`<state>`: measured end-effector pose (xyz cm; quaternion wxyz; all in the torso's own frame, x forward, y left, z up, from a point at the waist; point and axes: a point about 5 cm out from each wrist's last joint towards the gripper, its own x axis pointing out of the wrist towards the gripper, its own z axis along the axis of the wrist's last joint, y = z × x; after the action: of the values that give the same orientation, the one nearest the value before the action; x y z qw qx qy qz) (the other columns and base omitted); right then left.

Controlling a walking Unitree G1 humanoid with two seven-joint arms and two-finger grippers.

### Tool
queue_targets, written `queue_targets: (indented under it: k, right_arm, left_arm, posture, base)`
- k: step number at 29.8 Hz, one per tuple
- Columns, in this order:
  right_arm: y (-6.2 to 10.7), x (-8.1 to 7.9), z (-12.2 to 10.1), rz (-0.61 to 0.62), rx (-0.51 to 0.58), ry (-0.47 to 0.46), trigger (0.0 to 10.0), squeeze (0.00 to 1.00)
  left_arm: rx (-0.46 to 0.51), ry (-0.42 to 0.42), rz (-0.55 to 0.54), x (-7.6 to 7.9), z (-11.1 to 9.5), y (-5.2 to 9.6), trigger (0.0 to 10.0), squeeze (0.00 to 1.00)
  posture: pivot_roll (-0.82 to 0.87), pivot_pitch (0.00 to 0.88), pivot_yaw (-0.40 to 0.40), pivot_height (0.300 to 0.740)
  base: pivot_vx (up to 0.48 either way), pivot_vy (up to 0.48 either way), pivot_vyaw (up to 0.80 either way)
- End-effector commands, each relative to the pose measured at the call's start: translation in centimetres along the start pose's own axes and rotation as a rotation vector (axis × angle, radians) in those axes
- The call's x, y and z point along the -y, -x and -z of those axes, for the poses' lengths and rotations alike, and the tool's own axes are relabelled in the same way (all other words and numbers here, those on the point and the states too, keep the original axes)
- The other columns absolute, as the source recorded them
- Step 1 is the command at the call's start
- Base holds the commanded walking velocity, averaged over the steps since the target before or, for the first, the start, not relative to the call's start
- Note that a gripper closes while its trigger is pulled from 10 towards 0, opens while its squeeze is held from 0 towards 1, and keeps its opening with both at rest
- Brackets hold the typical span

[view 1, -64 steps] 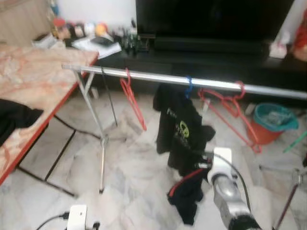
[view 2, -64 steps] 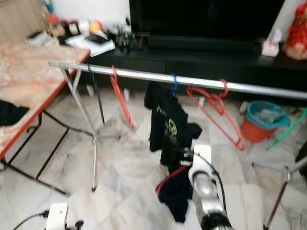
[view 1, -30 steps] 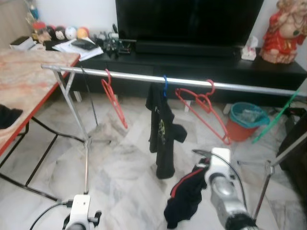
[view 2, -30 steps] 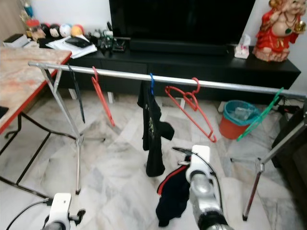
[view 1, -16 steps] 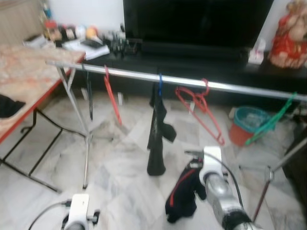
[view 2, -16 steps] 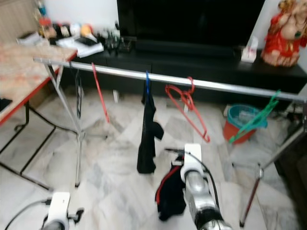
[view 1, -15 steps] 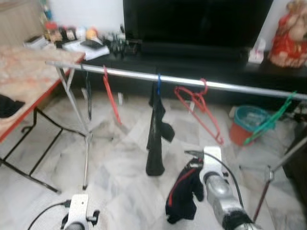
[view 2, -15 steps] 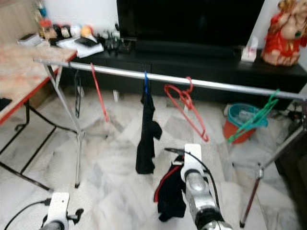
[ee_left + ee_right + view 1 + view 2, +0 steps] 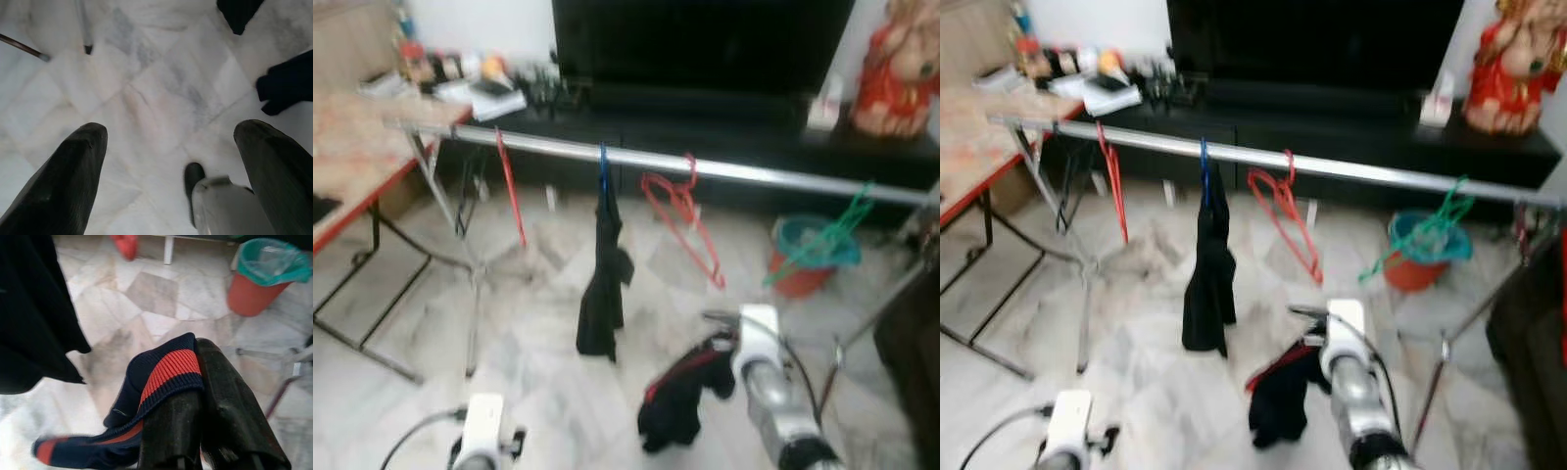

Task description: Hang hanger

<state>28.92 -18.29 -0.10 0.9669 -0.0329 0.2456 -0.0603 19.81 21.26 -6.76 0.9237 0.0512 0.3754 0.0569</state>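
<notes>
Fingers of the right gripper (image 9: 205, 382) are pressed together on the red-striped ribbed collar of a dark navy garment (image 9: 146, 396), which dangles from them above the pale marble floor (image 9: 548, 372). In the head views this garment (image 9: 1278, 392) hangs beside the silver right arm, low and in front of a long silver clothes rail (image 9: 1351, 168) that runs across the room. No hanger can be made out in the held garment.

On the rail, near its left end, hangs a bare red plastic hanger (image 9: 1114, 191). Further along, a blue hanger hook (image 9: 1204, 157) carries a black shirt (image 9: 1208, 279) that hangs straight down. Just beside it, toward the middle of the rail, a second red hanger (image 9: 1283, 220) hangs tilted. Toward the right end a green hanger (image 9: 1425, 235) leans off the rail above an orange bin with a teal liner (image 9: 1425, 250).

The left gripper (image 9: 171, 161) hangs low over the floor with its two black fingers (image 9: 68, 181) spread wide and nothing between them.
</notes>
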Motion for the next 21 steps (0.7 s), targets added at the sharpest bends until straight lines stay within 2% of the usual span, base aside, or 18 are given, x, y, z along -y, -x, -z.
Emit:
queue_targets:
  k: [1,6,7,8,9,11,14,17,21]
  right_arm:
    - [-0.2,-0.8,-0.9,-0.019,0.031,-0.001,10.0,0.00]
    - [-0.2,-0.8,-0.9,-0.020,0.030,0.005,10.0,0.00]
    - [1.2,0.1,5.0,-0.022,-0.232,0.079,10.0,0.00]
    - [1.9,0.4,6.8,-0.027,-0.311,0.098,10.0,0.00]
    - [2.3,0.5,7.7,-0.032,-0.352,0.107,10.0,0.00]
    - [2.5,0.4,8.1,-0.040,-0.365,0.099,10.0,0.00]
    - [2.7,0.4,8.5,-0.046,-0.378,0.096,10.0,0.00]
    - [2.9,0.2,8.8,-0.050,-0.388,0.108,10.0,0.00]
    - [3.0,0.2,8.9,-0.050,-0.395,0.107,10.0,0.00]
  left_arm:
    - [-0.012,-0.003,-0.016,-0.6,0.3,0.1,10.0,0.00]
    - [-0.011,-0.003,-0.018,-0.7,0.3,0.1,10.0,0.00]
    - [0.304,-0.004,-0.083,-1.3,-4.9,0.0,10.0,0.00]
    - [0.417,0.002,-0.111,-1.6,-6.7,0.2,10.0,0.00]
    - [0.489,0.004,-0.129,-1.7,-7.9,0.5,10.0,0.00]
    - [0.541,0.018,-0.142,-1.7,-8.6,0.9,10.0,0.00]
    - [0.552,0.022,-0.129,-1.4,-8.8,1.0,10.0,0.00]
    - [0.464,0.033,-0.057,-0.2,-7.6,0.4,10.0,0.00]
    - [0.387,0.054,-0.056,-0.1,-6.4,0.1,10.0,0.00]
  posture:
    - [0.03,0.000,-0.031,0.740]
    - [0.03,0.000,-0.031,0.740]
    - [0.06,0.000,-0.067,0.740]
    - [0.06,0.000,-0.067,0.740]
    - [0.06,0.000,-0.065,0.740]
    - [0.06,0.000,-0.068,0.740]
    - [0.07,0.000,-0.071,0.740]
    - [0.06,0.000,-0.067,0.740]
    - [0.05,0.000,-0.061,0.740]
  base:
    - [0.000,-0.277,0.00]
    - [0.000,-0.277,0.00]
    - [0.000,0.000,0.00]
    - [0.000,0.000,0.00]
    - [0.000,0.000,0.00]
    - [0.000,0.000,0.00]
    - [0.000,0.000,0.00]
    - [0.000,0.000,0.00]
    - [0.000,0.159,0.00]
